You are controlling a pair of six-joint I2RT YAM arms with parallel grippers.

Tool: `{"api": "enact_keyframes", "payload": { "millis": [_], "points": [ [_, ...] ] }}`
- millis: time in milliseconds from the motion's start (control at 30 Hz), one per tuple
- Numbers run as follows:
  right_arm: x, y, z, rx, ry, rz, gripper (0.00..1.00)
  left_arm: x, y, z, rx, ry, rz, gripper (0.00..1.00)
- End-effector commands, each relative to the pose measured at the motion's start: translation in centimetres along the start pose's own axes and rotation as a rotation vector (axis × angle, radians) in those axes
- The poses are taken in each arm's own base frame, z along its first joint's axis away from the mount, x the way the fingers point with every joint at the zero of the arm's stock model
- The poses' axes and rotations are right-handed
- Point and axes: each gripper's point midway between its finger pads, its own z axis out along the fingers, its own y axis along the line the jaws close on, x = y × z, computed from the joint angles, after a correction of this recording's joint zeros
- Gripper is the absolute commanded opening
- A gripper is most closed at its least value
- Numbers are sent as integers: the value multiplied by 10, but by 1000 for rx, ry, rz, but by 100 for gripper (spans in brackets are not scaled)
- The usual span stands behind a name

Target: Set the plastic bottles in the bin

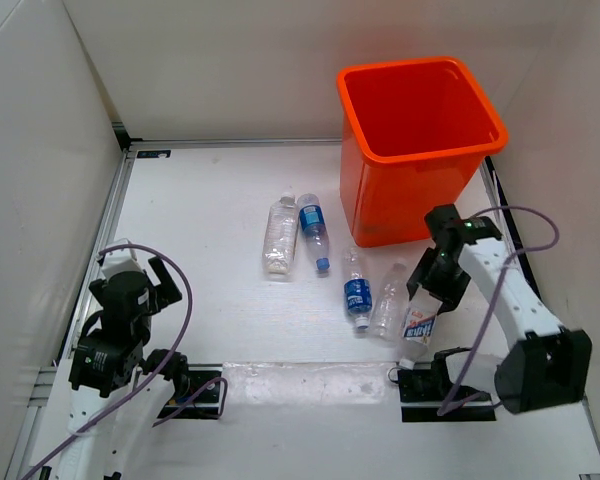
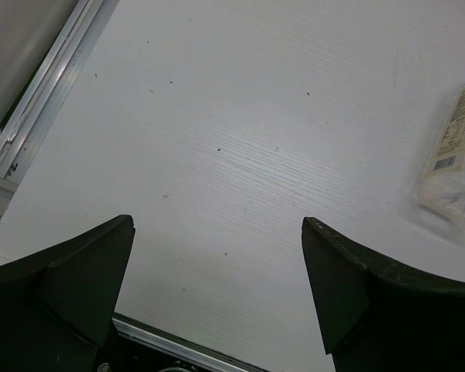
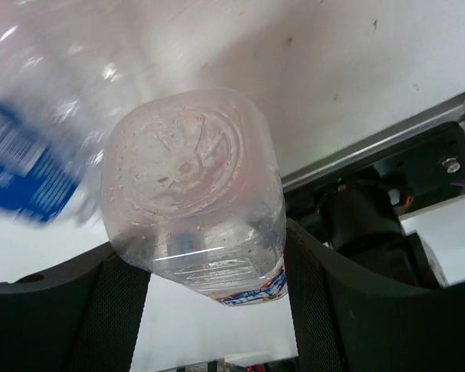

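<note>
A white surface [image 1: 200, 190] inside a pale walled enclosure is carrying an orange bin [image 1: 390, 200], which is standing upright at the far right. Just in front of the bin, the right gripper [image 1: 429, 292] is pinching a clear bottle with a white, blue and red label [image 1: 420, 322]. In the right wrist view the bottle's dimpled base is facing the lens, wedged between both fingers. I cannot tell whether this bottle is touching the surface.

Beside it, an unlabelled bottle [image 1: 388, 298] and a blue-labelled bottle [image 1: 357, 291] are lying close together. Further left, a second blue-labelled bottle [image 1: 313, 226] is lying next to a pale-labelled bottle [image 1: 280, 234]. No bottle is showing inside the bin.

The left gripper [image 1: 156, 281] is hovering well apart at the near left, its fingers spread wide and holding nothing.
</note>
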Motion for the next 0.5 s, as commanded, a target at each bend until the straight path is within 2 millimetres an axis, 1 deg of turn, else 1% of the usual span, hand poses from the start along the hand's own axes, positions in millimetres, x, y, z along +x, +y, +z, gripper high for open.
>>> {"api": "enact_keyframes", "payload": {
  "millis": [0, 33, 67, 100, 133, 200, 233, 267, 300, 333, 367, 400, 433, 467],
  "points": [
    [13, 9, -60, -197, -93, -49, 0, -2, -2, 0, 16, -17, -10, 99],
    [17, 10, -64, -225, -107, -68, 0, -1, -2, 0, 13, -15, -11, 99],
    [11, 18, -88, -300, -174, -84, 0, -1, -2, 0, 18, -15, -10, 99],
    [17, 25, -105, -382, -229, -140, 0, -1, -2, 0, 17, -17, -9, 99],
    [14, 32, -135, -482, -314, -149, 0, -2, -3, 0, 20, -18, -13, 99],
    [25, 44, -166, -624, -372, -211, 0, -1, -4, 1, 25, -16, -9, 99],
    [25, 48, -185, -683, -415, -223, 0, 0, -6, 1, 33, -7, 0, 99],
    [26, 50, -205, -743, -460, -234, 0, 2, -6, 2, 32, -1, 7, 99],
    [25, 62, -233, -831, -517, -271, 0, 1, -8, 3, 37, -2, 6, 99],
    [23, 72, -241, -846, -525, -324, 0, 1, -8, 3, 39, 3, 10, 99],
    [28, 75, -289, -965, -613, -371, 0, 1, -8, 3, 41, 2, 10, 99],
    [28, 81, -307, -1007, -649, -405, 0, 2, -9, 4, 42, 7, 14, 99],
    [26, 82, -319, -1010, -705, -461, 0, 1, -9, 4, 44, 6, 18, 99],
    [25, 104, -321, -1000, -691, -522, 0, 1, -10, 4, 43, 6, 12, 99]
  ]
}}
